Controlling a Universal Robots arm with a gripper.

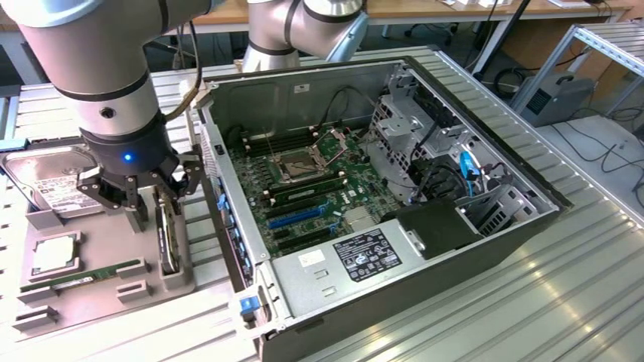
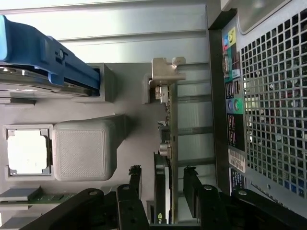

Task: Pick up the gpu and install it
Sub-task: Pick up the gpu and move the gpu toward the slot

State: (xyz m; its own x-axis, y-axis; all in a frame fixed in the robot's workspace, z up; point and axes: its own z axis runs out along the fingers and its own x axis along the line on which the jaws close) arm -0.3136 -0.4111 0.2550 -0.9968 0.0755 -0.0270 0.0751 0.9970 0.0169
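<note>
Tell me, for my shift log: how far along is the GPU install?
Done: the gripper sits over the gpu, jaws open either side of it. In hand: nothing gripped; the card stands on edge in the gray holder. Left: the lift and the seating in the open computer case.

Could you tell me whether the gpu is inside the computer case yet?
Out: the thin black gpu card stands on edge in the grey holder beside the open computer case.
</note>
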